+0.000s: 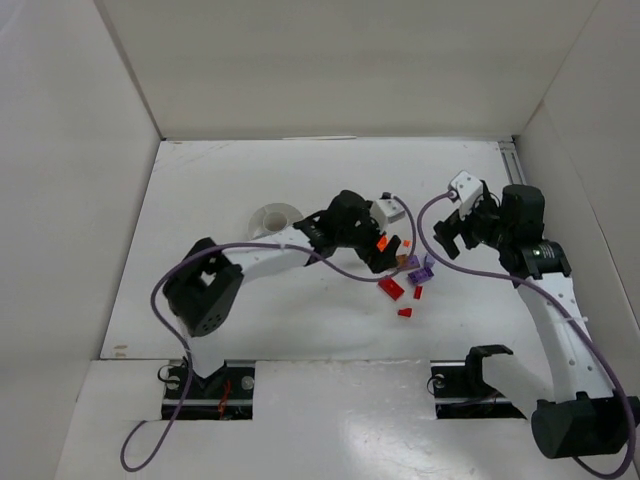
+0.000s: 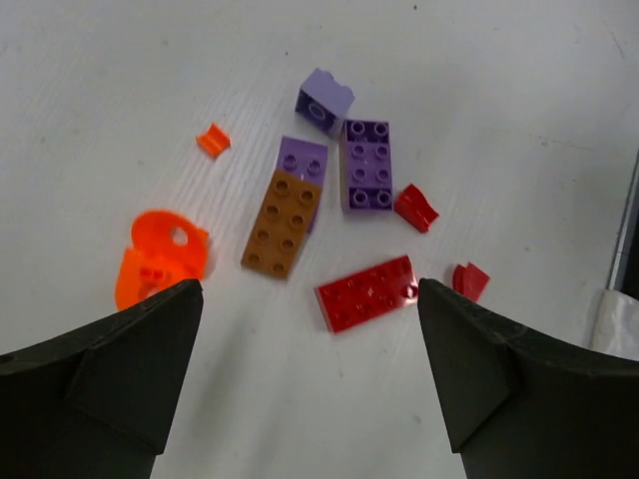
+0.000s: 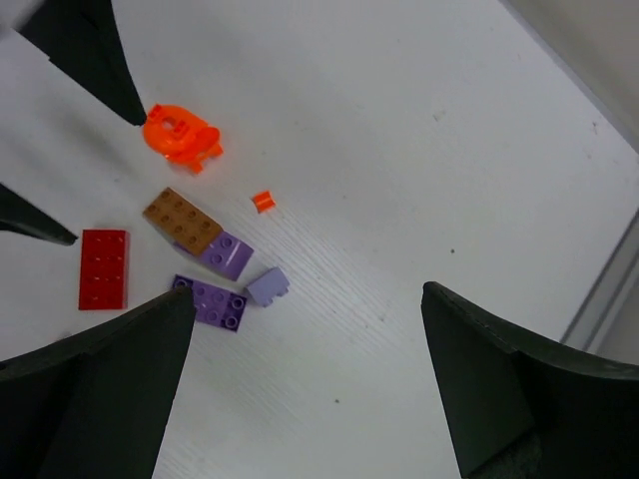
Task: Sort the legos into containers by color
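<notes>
Both grippers stand released over the mixed pile; no brick is sorted yet, as far as one can see.

In the top view the legos [image 1: 405, 270] lie in the middle of the table [image 1: 200, 170], and the white dish [image 1: 262, 215] is to their upper left, half hidden behind the left arm. The left gripper [image 2: 310, 329] is wide apart and grasps nothing, with the red plate [image 2: 367, 292] just ahead of it and the orange ring piece [image 2: 160, 254] beside its left finger. The right gripper [image 3: 308, 299] is also released and empty. I see three risks. The brown plate [image 2: 282, 224] lies partly on a lilac brick [image 2: 303, 158], so closing there may lift two colours together. The bricks lie so near each other that wide jaws may push the neighbours. Both arms hang over the same pile and could touch.
</notes>
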You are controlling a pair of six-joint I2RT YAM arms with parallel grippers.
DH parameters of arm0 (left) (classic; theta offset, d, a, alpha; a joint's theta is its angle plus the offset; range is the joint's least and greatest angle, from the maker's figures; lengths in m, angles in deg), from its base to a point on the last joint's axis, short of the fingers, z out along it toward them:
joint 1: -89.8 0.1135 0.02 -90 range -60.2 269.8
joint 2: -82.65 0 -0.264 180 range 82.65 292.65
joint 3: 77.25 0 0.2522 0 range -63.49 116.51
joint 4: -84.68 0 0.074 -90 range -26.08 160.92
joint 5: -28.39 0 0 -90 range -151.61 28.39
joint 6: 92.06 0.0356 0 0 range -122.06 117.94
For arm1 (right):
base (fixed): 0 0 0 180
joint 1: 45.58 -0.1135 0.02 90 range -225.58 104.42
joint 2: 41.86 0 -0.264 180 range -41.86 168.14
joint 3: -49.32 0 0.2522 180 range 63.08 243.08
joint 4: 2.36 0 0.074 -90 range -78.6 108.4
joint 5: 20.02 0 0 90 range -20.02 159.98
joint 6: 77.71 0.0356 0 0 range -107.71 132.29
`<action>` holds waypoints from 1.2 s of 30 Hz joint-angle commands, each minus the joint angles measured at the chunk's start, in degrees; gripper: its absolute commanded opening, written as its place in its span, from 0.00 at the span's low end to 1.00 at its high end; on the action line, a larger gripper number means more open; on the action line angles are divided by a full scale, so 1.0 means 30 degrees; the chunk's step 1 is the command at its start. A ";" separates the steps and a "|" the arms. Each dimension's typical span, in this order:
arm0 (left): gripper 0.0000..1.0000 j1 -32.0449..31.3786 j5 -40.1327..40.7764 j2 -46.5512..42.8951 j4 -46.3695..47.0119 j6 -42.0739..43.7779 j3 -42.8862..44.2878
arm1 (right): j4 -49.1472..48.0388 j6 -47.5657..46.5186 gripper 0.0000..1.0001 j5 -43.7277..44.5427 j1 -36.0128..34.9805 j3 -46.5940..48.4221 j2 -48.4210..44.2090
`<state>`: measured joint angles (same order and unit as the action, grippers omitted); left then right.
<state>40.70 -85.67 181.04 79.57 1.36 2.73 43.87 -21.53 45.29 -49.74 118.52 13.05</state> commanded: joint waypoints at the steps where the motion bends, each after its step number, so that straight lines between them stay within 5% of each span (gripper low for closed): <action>1: 0.86 0.0049 -0.2117 0.3517 -0.1383 0.2932 0.3693 | 0.1421 -0.0530 1.00 0.0226 0.0917 0.0912 -0.1104; 5: 0.79 0.0049 -0.2119 0.5257 -0.2325 0.3254 0.6164 | 0.1746 -0.0532 1.00 0.1079 0.1154 0.1090 -0.1662; 26: 0.72 -0.0711 0.0339 0.7985 -0.2208 0.3254 0.6846 | 0.2271 -0.0708 1.00 0.1286 0.1154 0.1266 -0.0991; 36: 0.43 -0.1123 0.2158 0.7548 -0.1155 0.2844 0.6170 | 0.2449 -0.0708 1.00 0.1667 0.1154 0.1266 -0.1342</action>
<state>37.11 -80.49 205.80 73.88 10.21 21.50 51.21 -23.48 49.86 -46.66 119.79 10.17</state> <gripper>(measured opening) 0.437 0.994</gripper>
